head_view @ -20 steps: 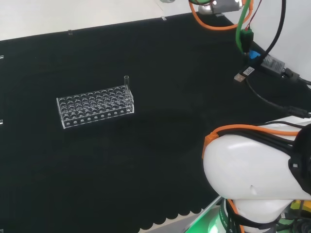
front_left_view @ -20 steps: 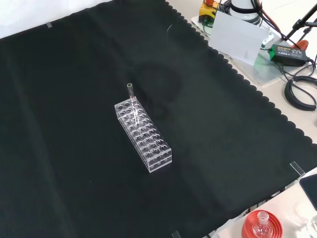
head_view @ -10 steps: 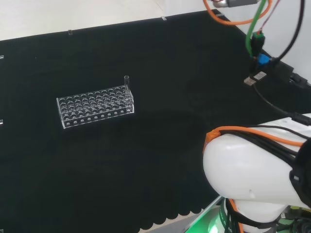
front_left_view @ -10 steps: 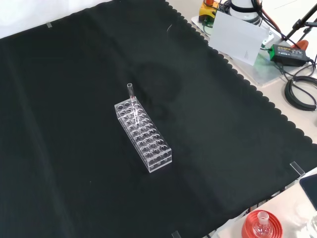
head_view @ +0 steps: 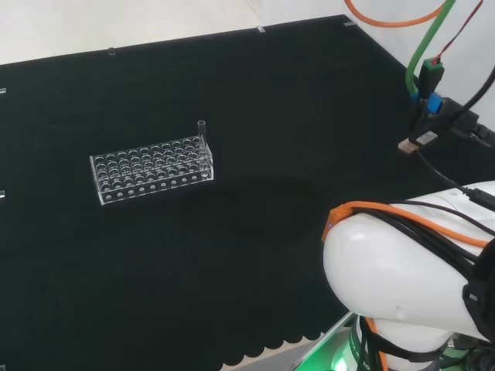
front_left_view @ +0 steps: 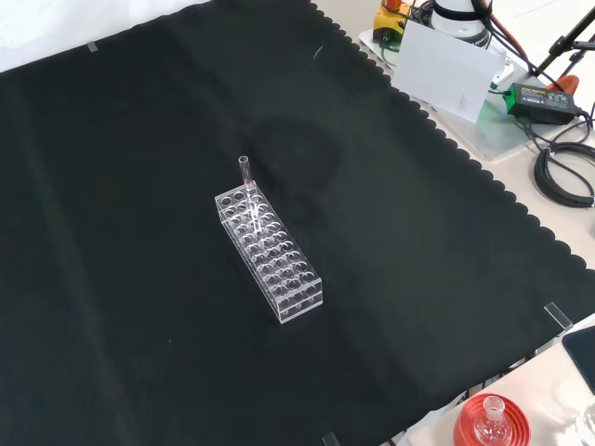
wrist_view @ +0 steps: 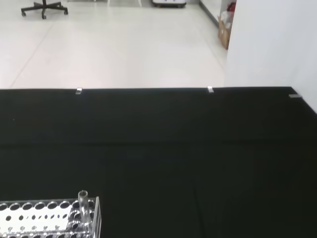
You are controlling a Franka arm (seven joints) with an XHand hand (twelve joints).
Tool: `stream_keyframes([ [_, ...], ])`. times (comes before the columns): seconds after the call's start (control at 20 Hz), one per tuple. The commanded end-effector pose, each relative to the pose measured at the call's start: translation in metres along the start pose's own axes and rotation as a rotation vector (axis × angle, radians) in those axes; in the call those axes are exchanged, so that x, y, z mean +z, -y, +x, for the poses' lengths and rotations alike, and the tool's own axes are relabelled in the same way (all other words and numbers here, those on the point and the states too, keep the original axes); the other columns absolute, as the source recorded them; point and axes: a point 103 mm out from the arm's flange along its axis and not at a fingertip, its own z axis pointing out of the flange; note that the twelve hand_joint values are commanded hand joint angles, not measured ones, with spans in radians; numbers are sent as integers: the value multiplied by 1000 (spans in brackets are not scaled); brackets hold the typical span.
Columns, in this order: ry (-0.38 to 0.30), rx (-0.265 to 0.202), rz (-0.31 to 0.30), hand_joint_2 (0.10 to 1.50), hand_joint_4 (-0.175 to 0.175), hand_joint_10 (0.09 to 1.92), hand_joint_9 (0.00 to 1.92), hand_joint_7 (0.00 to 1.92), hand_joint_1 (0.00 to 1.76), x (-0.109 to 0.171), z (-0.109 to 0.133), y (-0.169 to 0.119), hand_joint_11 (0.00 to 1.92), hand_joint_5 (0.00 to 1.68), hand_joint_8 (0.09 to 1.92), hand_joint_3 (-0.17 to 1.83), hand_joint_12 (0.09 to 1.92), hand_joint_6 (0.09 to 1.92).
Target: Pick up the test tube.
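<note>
Covering nearly all of the surface, the black cloth (head_view: 232, 255) runs to a scalloped hem along the lower edge of the head view and along the right side of the front view. Next in size is the arm's white link (head_view: 402, 286), bulking in the lower right of the head view with orange and black cables (head_view: 402, 209) looped over its top. Whether the fingers are apart or together cannot be told.

A clear plastic rack (head_view: 151, 171) lies flat on the cloth, left of centre in the head view, its long side running left to right there. In the front view the rack (front_left_view: 270, 253) sits near the middle of the frame and runs diagonally from upper left to lower right. Its top is a grid of round holes.

The test tube (head_view: 202, 131) stands upright in a hole at the rack's right end in the head view, at the far corner, its open mouth well above the rack's top. In the front view the test tube (front_left_view: 245, 173) rises from the rack's upper-left end. The wrist view catches the test tube (wrist_view: 84, 205) and the end of the rack (wrist_view: 54, 218) low in its frame, with the cloth beyond and a pale floor (wrist_view: 124, 44) farther off.

At the lower right corner of the front view, off the cloth, a small glass flask (front_left_view: 491, 416) sits on a red ribbed stand (front_left_view: 469, 423).
</note>
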Motion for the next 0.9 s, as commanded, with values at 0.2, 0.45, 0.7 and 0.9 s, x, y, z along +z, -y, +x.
stream_keyframes([
  [0.2,-30,-4,86,1037,-30,952,92,178,754,24,7,-31,0,229,787,-160,1292,123],
  [0.45,-84,-5,142,1023,-25,947,113,198,845,43,13,-48,0,276,791,-175,1316,133],
  [0.7,-112,-28,206,979,-13,942,144,240,849,62,23,-62,0,345,795,-175,1338,162],
  [0.9,-131,-49,278,981,4,940,124,211,819,78,30,-75,0,353,791,-175,1321,171],
])
